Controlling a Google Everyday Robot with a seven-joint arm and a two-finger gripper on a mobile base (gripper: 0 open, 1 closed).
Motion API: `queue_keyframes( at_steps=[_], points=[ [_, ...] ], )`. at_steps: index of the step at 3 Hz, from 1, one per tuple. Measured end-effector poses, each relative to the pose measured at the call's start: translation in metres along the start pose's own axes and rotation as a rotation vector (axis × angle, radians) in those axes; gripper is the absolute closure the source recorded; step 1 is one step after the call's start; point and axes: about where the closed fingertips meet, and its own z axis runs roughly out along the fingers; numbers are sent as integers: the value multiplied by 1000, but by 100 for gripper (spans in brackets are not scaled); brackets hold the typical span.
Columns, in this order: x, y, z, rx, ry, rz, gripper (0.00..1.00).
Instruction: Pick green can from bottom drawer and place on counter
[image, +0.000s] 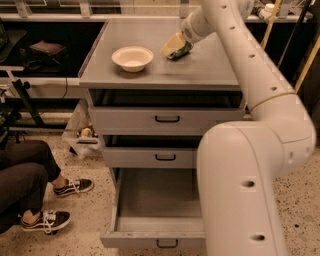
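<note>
In the camera view, the hand (173, 46) is a little above the surface (200, 75), about midway between the back edge and the front edge. The green can (183, 50) peeks out from under it, tipped over and touching the surface or very close to it. We cannot tell if the hand is gripping the can or has let go.

We think the step now is either putting the can down or moving the hand away from it. To do it well, we should be sure the can rests on the surface and is free of the hand, and lift the hand straight up, so the can does not roll toward an edge or bump the bowl (132, 58).

The bowl sits near the can, closer to the left edge, and looks empty. The bottom drawer (150, 200) is pulled out. We see nothing on its floor, but the big arm (260, 75) hides its right side. The top drawer (167, 120) and middle drawer (155, 157) are open a little, and it is too dark to see inside.
</note>
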Motion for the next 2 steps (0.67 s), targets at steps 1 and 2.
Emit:
queue_keyframes(
  at_steps=[1,2],
  points=[
    [5,-18,-82,92,98,26,0],
    [8,-41,-175,250,124,96,0]
  ],
)
